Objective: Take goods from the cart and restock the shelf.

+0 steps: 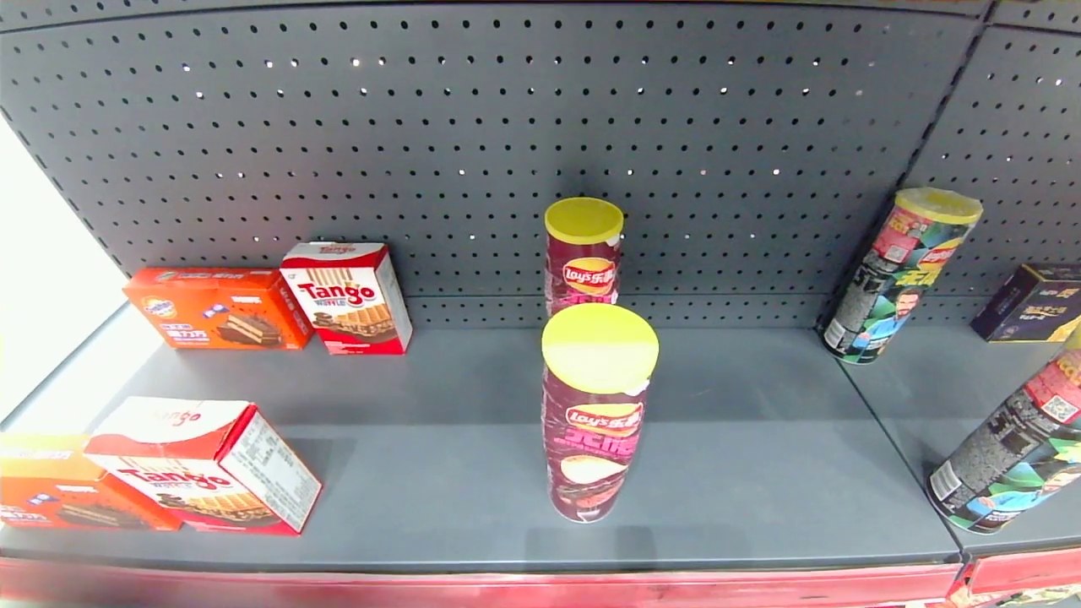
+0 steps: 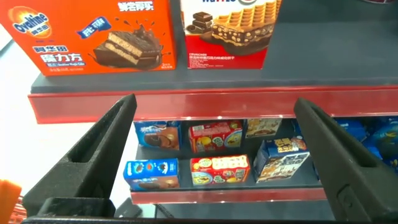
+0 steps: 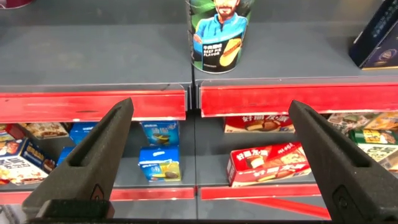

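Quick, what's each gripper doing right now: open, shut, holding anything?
Left gripper: open, holding nothing.
Right gripper: open, holding nothing.

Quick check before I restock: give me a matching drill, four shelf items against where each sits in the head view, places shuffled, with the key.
Items
1. rear purple chip can
2. dark blue box
3. rear orange wafer box
4. front red-and-white wafer box

Places
A. front left
B. back, far right
C. back centre
D. back, far left

Pairs: 1-C, 2-B, 3-D, 4-A
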